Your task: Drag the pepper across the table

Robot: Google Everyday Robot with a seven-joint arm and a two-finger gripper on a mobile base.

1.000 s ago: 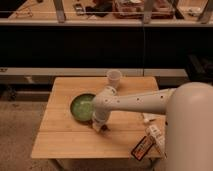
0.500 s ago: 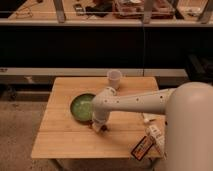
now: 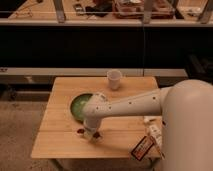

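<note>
Lying at the gripper's tip: a small dark red tapered pepper (image 3: 80, 131) on the square light-wood plank table (image 3: 55, 142).
The pepper sits near the table's front edge, left of centre, right against the lowered two-finger gripper (image 3: 90, 134) of the white arm (image 3: 135, 104). The claw is partly closed, and whether it pinches the pepper cannot be told. Just behind is a round green bowl (image 3: 79, 107). A white cup (image 3: 114, 79) stands near the far edge. A dark rectangular packet with orange print (image 3: 142, 147) lies at the front right corner, near a white oblong packet (image 3: 153, 131).
</note>
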